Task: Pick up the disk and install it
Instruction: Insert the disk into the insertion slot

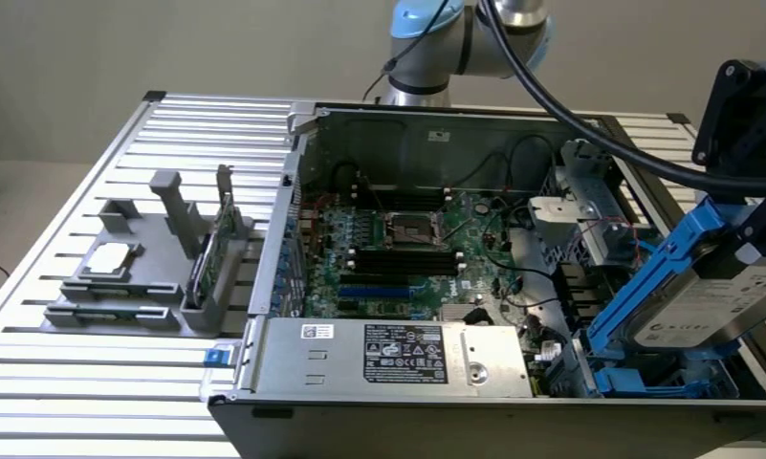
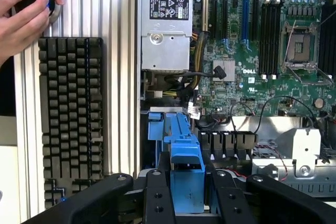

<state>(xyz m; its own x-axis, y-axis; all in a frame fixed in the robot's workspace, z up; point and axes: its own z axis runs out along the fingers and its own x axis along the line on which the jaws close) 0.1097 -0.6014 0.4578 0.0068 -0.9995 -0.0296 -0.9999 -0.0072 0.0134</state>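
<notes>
Gripper (image 2: 186, 195) is pinching the disk (image 1: 711, 304) by its blue rails. It is holding it tilted over the drive bay (image 1: 627, 381) at the exterior view's right, near corner of the open computer case (image 1: 485, 117), likely angling it for entry. The case is housing a motherboard (image 1: 396, 239) and a power supply (image 1: 396, 352).

A plain, pale beige wall (image 1: 165, 48) backs a worktable (image 1: 64, 402) topped with ribbed aluminium slats that run across its width, with dark caps on its far corners. Soft, even light falls over the scene and glares white off the slats nearest the camera, while those farther back read as dull grey. At the exterior view's left, a strip of light tan floor (image 1: 12, 206) shows beyond the table's edge, meeting the wall in a faint line.
</notes>
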